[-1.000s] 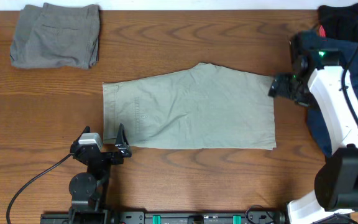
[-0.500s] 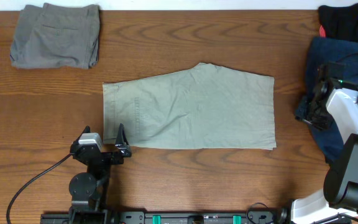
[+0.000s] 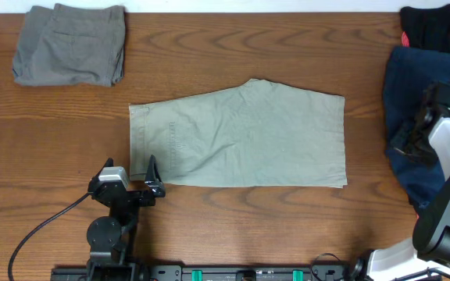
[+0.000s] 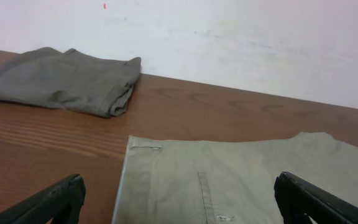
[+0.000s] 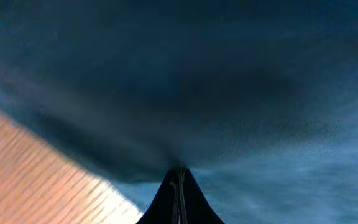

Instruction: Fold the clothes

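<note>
Pale khaki shorts (image 3: 241, 136) lie flat across the middle of the table, and their waistband end (image 4: 241, 180) fills the bottom of the left wrist view. My left gripper (image 3: 151, 173) stands open at their near-left corner (image 4: 179, 186), touching nothing. At the right edge lies a navy-blue garment (image 3: 405, 86). My right gripper (image 3: 408, 144) is on its left part. Its jaws (image 5: 179, 173) are pressed together with the navy cloth (image 5: 260, 93) bunched at their tip. Folded grey shorts (image 3: 70, 45) rest at the far left (image 4: 61, 81).
A black garment (image 3: 436, 27) with a bit of red under it sits at the far right corner, touching the navy one. A white wall (image 4: 229, 37) rises behind the table's far edge. The left arm's cable (image 3: 45, 226) trails on the near-left wood.
My right gripper left the khaki shorts' right edge, moved right onto the navy-blue garment and went from open to shut. The left arm and the khaki shorts have not moved.
</note>
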Motion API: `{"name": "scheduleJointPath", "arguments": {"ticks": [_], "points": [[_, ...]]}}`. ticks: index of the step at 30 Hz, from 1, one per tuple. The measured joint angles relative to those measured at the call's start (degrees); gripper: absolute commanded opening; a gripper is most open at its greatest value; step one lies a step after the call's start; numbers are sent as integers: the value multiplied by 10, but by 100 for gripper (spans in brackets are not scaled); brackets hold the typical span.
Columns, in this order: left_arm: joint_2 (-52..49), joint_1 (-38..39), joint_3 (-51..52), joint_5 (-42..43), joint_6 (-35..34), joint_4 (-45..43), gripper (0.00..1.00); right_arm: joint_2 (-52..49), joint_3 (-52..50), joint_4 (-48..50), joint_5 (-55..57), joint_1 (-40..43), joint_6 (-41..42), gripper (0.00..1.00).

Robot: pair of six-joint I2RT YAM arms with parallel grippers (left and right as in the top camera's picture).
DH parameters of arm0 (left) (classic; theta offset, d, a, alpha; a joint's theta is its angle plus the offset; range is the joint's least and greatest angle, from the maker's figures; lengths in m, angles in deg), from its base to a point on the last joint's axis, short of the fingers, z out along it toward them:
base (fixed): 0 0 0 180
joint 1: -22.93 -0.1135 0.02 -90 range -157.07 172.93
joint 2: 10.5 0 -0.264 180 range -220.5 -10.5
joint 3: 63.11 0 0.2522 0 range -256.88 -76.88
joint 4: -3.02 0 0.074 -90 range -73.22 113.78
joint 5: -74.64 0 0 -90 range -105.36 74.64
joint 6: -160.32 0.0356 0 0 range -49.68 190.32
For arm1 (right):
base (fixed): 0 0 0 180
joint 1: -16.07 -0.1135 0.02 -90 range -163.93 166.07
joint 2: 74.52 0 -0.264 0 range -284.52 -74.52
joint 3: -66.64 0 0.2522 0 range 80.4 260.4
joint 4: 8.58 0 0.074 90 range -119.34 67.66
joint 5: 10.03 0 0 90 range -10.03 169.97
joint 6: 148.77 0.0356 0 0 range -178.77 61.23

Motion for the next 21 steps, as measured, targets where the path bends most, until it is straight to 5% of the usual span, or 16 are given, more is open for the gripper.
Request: {"name": "scheduleJointPath", "arguments": {"ticks": [21], "points": [[0,0,0,0,0,0,98,-1,14,-44,46,215,29,1]]}}
